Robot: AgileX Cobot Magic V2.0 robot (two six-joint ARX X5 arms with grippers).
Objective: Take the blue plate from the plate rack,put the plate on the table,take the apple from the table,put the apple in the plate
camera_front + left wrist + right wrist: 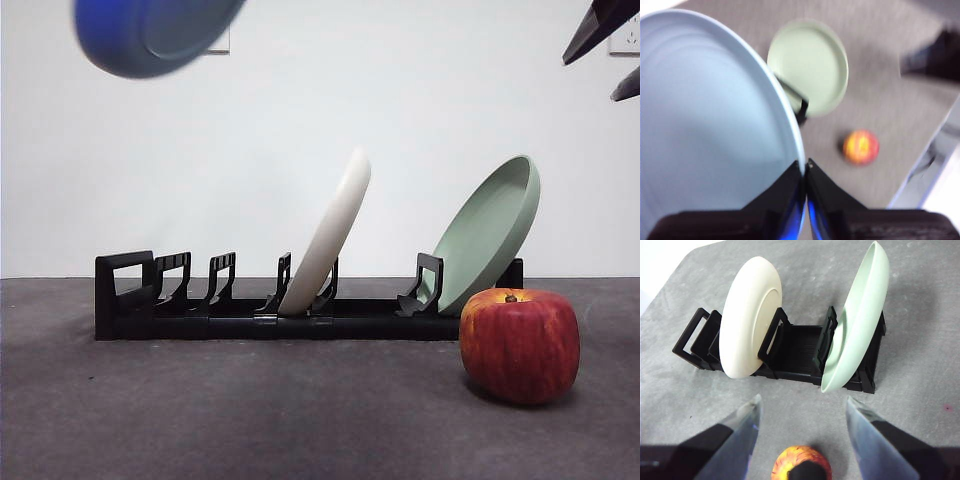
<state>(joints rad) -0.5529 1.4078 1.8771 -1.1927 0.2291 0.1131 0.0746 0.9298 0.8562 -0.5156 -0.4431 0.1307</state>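
Left end effector (804, 172) high, clamped on blue plate (705, 125) rim — right end effector (802, 412) spread above apple (801, 464)

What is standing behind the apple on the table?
Behind the apple stands the plate rack, its pale green plate leaning right there. The apple covers the plate's lower edge and that rack end.

Quick count: three plates total. One blue plate (150, 35) is pinched by its rim in the left gripper (805, 172), clear of everything else. The other two sit in the one plate rack (250, 310), out ahead of the right gripper (802, 412): one cream-white plate (328, 235) and one pale green plate (490, 230). The rack's remaining holders, three or so, show nothing in them. One apple (520, 345) on the one bench (250, 420), right under the right gripper's spread jaws. Two grippers in all.
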